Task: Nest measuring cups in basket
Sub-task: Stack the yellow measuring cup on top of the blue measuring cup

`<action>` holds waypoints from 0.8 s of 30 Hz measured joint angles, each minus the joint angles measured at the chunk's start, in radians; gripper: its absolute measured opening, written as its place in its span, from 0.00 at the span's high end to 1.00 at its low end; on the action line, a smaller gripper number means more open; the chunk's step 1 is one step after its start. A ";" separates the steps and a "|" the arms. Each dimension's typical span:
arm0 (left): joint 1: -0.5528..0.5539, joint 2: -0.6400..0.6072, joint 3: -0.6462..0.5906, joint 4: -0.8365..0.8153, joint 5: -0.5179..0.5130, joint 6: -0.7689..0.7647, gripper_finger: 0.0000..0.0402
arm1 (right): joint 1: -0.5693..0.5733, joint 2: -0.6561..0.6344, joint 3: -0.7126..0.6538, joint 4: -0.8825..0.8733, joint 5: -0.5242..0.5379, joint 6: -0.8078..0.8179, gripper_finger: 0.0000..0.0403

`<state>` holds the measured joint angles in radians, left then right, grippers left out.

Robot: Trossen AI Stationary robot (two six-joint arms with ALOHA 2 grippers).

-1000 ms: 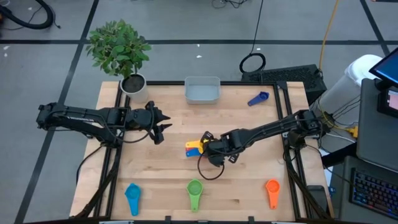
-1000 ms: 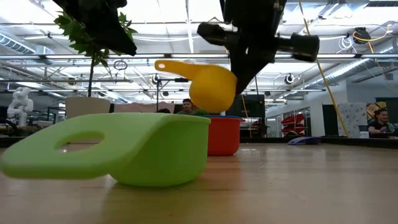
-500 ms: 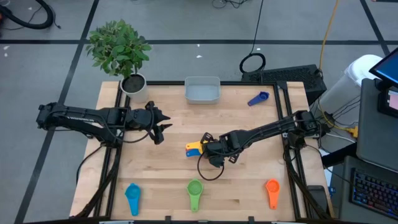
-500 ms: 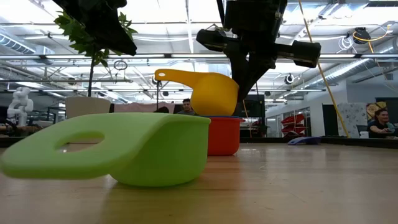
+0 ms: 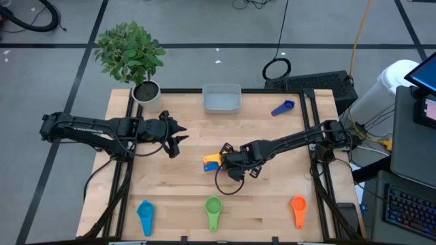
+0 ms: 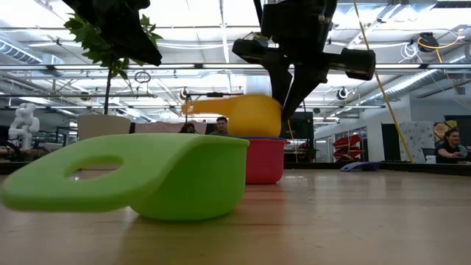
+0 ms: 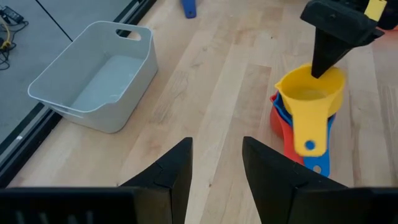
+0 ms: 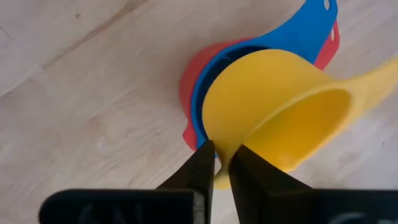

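Mid-desk, the right claw (image 5: 227,158) is loosening on the rim of the yellow measuring cup (image 7: 309,98), its fingers (image 8: 200,167) straddling the wall on the side away from the handle. The yellow cup sits upright in a dark blue cup (image 8: 311,34), which rests in the red cup (image 6: 263,158). This three-cup stack stands on the wooden desk (image 5: 272,204), well short of the basket (image 5: 221,99).

The yellow handle runs away from the claw, along the same line as the blue and red handles beneath, so the three long axes lie roughly parallel. The basket stands empty at the desk's far edge, and the stack lies between it and the green cup (image 5: 213,208) in the near row. The right arm is the one directly over the stack. The left claw (image 5: 178,134) hangs off to the stack's side, nearer the plant pot (image 5: 147,93), fingers (image 7: 171,171) apart and holding nothing. The yellow cup looks nearly seated; letting go seems the move at hand.
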<state>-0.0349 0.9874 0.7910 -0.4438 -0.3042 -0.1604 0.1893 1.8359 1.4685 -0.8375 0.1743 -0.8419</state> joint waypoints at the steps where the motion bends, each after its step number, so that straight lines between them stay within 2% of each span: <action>1: 0.000 0.000 0.000 0.000 0.000 0.000 0.64 | -0.001 0.000 0.000 0.000 0.000 0.003 0.90; 15: 0.000 0.000 0.000 0.000 0.000 0.000 0.64 | -0.005 0.000 0.000 0.027 -0.025 0.030 0.83; 24: 0.000 0.000 0.000 -0.001 0.000 0.000 0.64 | -0.004 0.000 0.000 0.055 -0.025 0.063 0.72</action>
<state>-0.0349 0.9874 0.7910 -0.4446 -0.3042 -0.1604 0.1852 1.8355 1.4685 -0.7822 0.1497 -0.7784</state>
